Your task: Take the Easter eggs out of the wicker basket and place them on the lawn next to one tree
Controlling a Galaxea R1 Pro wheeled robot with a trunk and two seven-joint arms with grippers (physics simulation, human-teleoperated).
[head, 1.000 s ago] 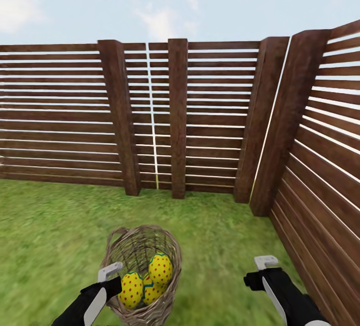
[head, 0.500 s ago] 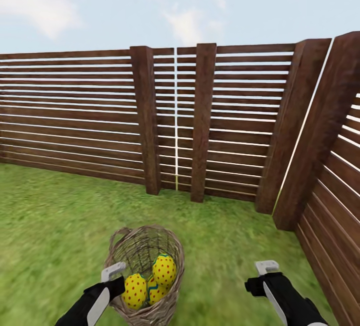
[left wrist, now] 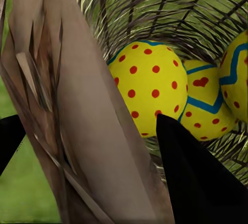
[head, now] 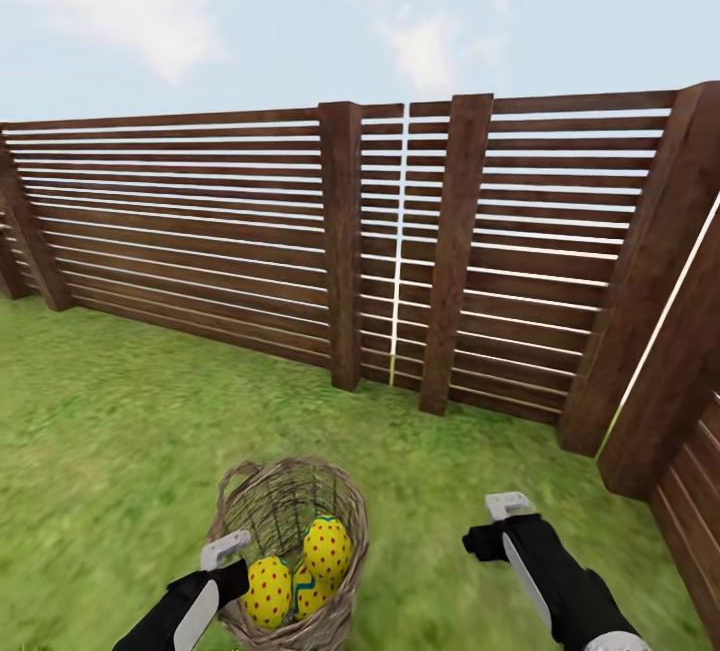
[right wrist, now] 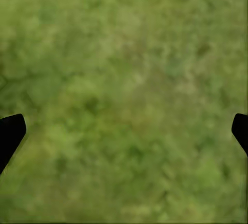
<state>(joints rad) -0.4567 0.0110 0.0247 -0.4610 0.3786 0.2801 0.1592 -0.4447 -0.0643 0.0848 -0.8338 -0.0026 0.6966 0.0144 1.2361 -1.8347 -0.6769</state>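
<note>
Looking down, I see my left end effector point(head: 222, 553) pinching the rim of the basket point(head: 290, 501), one finger point(left wrist: 201, 182) inside by the three eggs point(head: 300, 571), which lie in its bottom. My right end effector point(head: 505, 516) hangs spread wide over bare lawn point(head: 110, 431). Grass runs out to a brown slatted fence point(head: 200, 231) that corners on my right, under a pale, cloudy sky point(head: 300, 11).

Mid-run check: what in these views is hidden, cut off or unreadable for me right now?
- Third egg: head view, mostly hidden behind the other two eggs.
- Wicker basket bottom: cut off by the head view's lower edge.
- Left gripper grip: in the left wrist view its fingers straddle the basket wall; closure unclear.
- Right gripper fingertips: cut by right wrist view's edges, over the lawn.
- Fence: blocks what lies beyond.
</note>
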